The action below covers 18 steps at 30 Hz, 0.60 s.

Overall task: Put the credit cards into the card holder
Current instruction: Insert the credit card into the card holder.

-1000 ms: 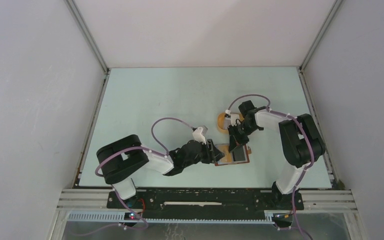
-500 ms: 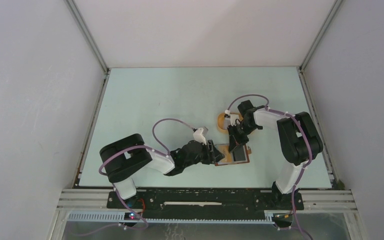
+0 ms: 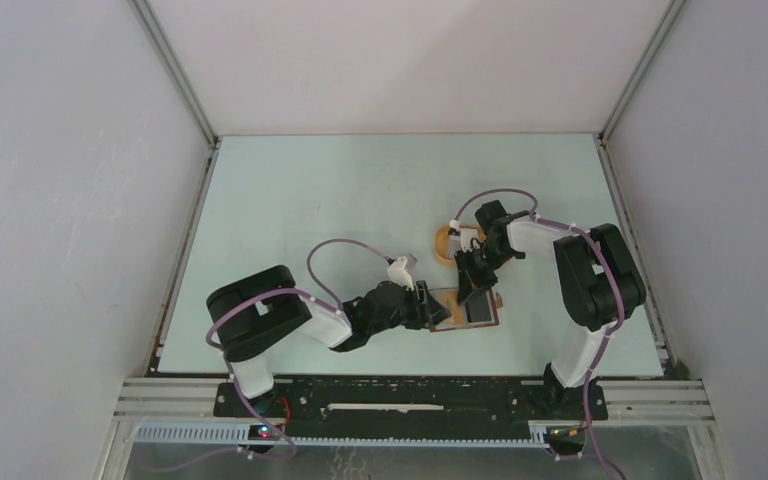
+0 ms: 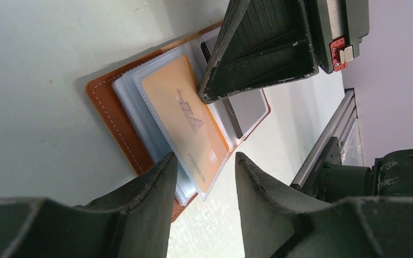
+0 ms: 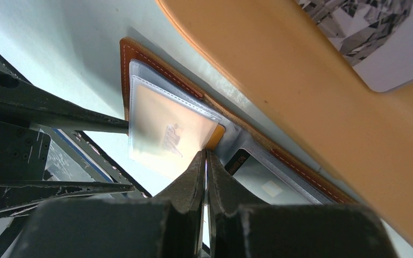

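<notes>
Top external view: you have the reddish-brown leather bifold card holder (image 3: 472, 314) lying open on the pale green table (image 3: 340, 200), near the front edge and between the two arms. The orange-yellow oval tray (image 3: 447, 240) sits just behind it. The left gripper (image 3: 428, 305) reaches in at the holder's left edge, and the right gripper (image 3: 463, 290) comes down on it from the tray side.

From the left wrist camera you can see the clear plastic sleeves (image 4: 140, 115) fanned up off the leather. A flat orange card with a printed logo (image 4: 185, 118) sits inside the top one. The left fingers (image 4: 150, 185) stand apart with the near end of that sleeve in the gap between them – whether either finger presses on it, you cannot tell. Past the fold, a pale grey card with a dark stripe (image 4: 250, 110) lies in a sleeve on the holder's other half.

The right fingers (image 5: 191, 180) are drawn together to a hairline slit, their tips at the fold right beside the orange card's sleeve (whether anything thin is pinched there does not show). A white card with a grey faceted pattern (image 5: 365, 21) lies in the tray – apart from the holder.
</notes>
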Tool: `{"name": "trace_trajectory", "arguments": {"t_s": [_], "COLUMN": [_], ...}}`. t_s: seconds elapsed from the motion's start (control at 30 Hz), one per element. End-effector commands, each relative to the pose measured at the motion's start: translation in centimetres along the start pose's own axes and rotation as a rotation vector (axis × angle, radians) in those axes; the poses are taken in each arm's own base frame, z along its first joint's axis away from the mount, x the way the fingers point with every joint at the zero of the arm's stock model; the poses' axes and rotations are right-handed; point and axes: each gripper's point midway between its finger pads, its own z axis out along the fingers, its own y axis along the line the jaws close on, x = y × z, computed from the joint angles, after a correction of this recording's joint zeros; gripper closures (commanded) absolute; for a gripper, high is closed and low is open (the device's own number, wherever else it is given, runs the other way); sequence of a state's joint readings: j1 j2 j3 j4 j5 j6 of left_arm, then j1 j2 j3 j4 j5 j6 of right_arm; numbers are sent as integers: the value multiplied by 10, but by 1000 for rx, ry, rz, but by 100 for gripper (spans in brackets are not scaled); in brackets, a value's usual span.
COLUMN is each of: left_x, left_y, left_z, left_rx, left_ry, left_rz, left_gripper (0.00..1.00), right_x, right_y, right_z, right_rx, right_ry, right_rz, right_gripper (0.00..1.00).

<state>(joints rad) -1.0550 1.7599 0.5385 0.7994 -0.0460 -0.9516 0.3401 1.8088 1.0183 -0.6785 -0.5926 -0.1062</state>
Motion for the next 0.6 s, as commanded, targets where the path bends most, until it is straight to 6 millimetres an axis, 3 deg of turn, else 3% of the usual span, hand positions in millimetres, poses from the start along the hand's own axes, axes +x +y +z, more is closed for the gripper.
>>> {"name": "trace_trajectory", "arguments": {"t_s": [0.0,0.23,0.4,0.57], "left_x": [-9,-15,-19,-17], "left_y": [-17,-27,-35,-42], "left_z": [8,6,9,13], "left_rx": [59,96,115,141], "left_ry": [-17,-36,-41,-20], "left_rz": [-24,-31,-27,-26], "left_gripper": [51,51,51,51], "right_x": [-4,-8,-16,-19], "right_y": [-6,4,18,28], "right_z": [2,-7,-28,-50], "right_rx": [37,1,-17,-65], "right_ry": [3,-14,-80,-140], "right_rz": [-17,-50,-121,-180], "right_gripper": [89,82,65,61]}}
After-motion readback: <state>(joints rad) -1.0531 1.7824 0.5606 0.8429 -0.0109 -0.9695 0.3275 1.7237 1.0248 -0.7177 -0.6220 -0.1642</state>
